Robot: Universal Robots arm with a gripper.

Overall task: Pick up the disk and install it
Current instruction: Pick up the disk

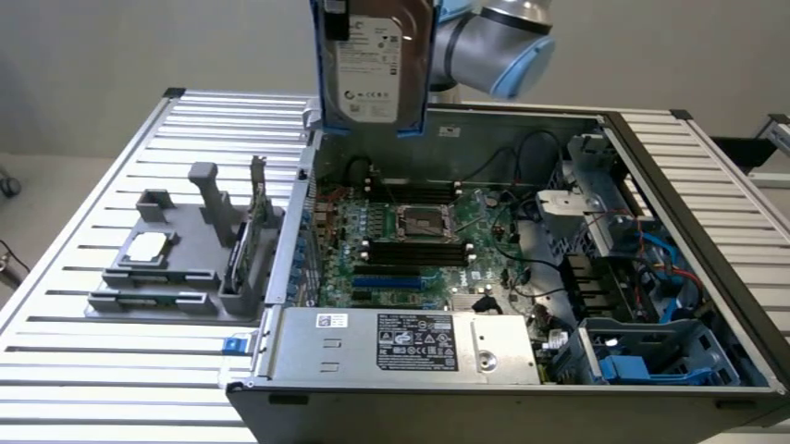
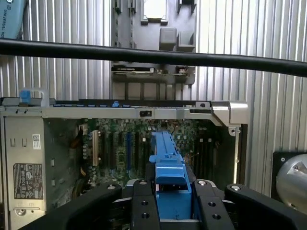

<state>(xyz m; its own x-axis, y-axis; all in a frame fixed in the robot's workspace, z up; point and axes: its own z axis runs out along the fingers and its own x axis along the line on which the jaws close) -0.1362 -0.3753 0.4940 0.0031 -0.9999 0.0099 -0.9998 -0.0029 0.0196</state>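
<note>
1. The gripper (image 2: pixel 170 211) is clamped on the disk (image 1: pixel 370 60), with black fingers (image 2: pixel 144 206) on either side of its blue carrier.
2. The disk hangs upright over the far edge of the open computer case (image 1: pixel 494 412), above the motherboard (image 1: pixel 408 240).
3. The case rests on a ribbed metal bench (image 1: pixel 87 370). A grey fixture (image 1: pixel 173 268) sits beside it, toward the exterior view's left.
4. A plain pale wall (image 1: pixel 99 46) stands behind.

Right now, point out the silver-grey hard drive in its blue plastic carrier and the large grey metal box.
The silver-grey hard drive (image 1: pixel 370 65): exterior view, on its white label.
The large grey metal box (image 1: pixel 417 342): exterior view, on its white label.
</note>
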